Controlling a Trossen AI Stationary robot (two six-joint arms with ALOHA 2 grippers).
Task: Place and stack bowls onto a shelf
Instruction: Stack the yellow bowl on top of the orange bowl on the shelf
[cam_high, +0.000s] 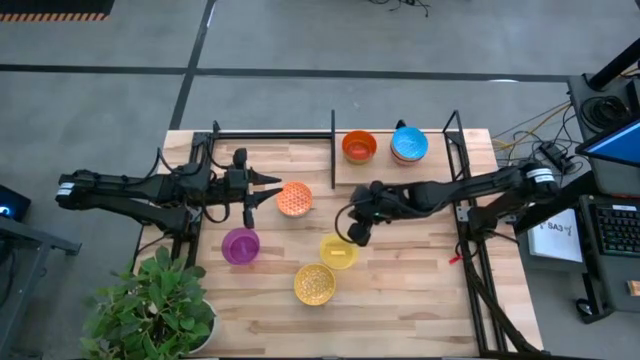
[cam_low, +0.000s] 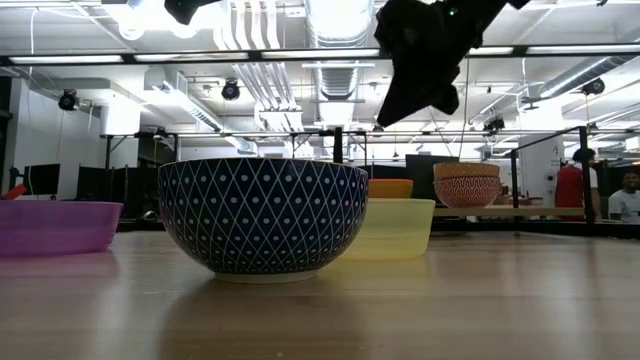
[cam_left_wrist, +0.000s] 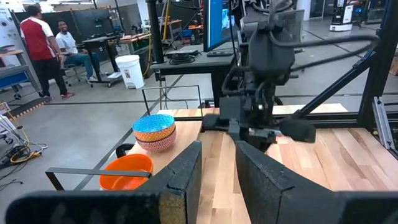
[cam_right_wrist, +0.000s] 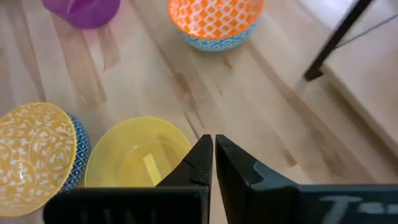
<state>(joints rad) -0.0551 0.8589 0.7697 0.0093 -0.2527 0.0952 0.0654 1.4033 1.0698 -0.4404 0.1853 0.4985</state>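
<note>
On the shelf (cam_high: 432, 168) at the far right stand a red-orange bowl (cam_high: 358, 146) and a light blue bowl (cam_high: 409, 145), the latter stacked on a patterned one (cam_left_wrist: 155, 143). On the table rest an orange patterned bowl (cam_high: 294, 198), a purple bowl (cam_high: 240, 245), a yellow bowl (cam_high: 338, 250) and a gold patterned bowl (cam_high: 314, 283) with a blue outside (cam_low: 262, 215). My right gripper (cam_right_wrist: 213, 152) hangs shut above the yellow bowl's (cam_right_wrist: 134, 155) far rim, pointing slantwise down and touching nothing. My left gripper (cam_high: 266, 190) stands open and level just left of the orange patterned bowl.
A potted plant (cam_high: 150, 310) stands at the near left corner. Black frame posts (cam_high: 333, 135) rise around the shelf and along the table's far edge. Bare wood lies at the near right (cam_high: 410, 290). People are in the room beyond the table (cam_left_wrist: 37, 43).
</note>
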